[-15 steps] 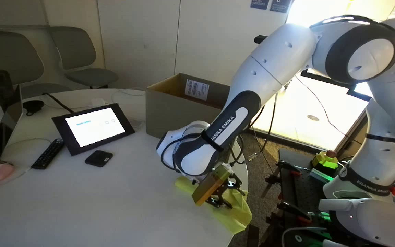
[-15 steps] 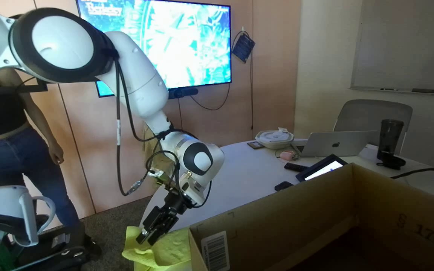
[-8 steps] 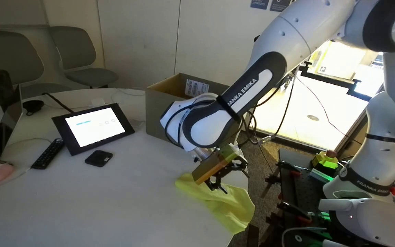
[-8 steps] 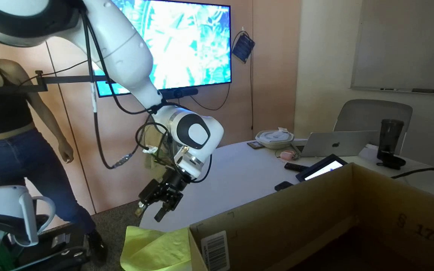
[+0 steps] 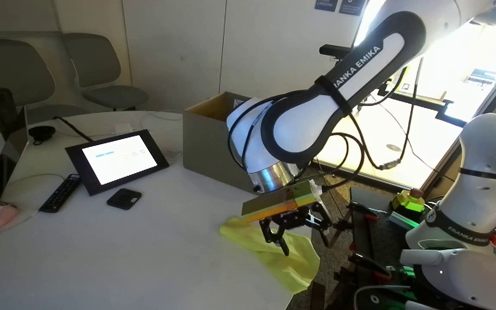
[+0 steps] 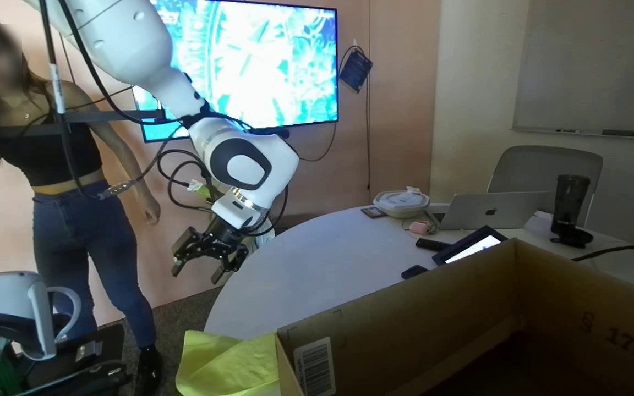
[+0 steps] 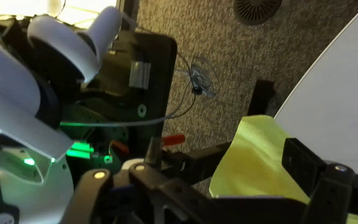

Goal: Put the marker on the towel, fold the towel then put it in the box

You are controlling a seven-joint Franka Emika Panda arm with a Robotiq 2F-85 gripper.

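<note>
Unclenched gripper (image 5: 306, 247) hangs near the towel (image 5: 289, 265)

In an exterior view, its jaws stand apart. In an exterior view, the box (image 6: 432, 311) partly hides the towel. In the wrist view, the towel juts past the table (image 7: 337, 102) edge.

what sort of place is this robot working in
Most likely an office meeting room: there is a large lit screen mounted on the wall, what looks like a whiteboard, and grey chairs.

Office meeting room, lit wall screen (image 6: 273, 63), whiteboard (image 6: 595, 66), grey chairs (image 5: 93, 62) beyond the edge of a white table (image 5: 153, 232), laptop (image 6: 493, 211) near that edge
</note>
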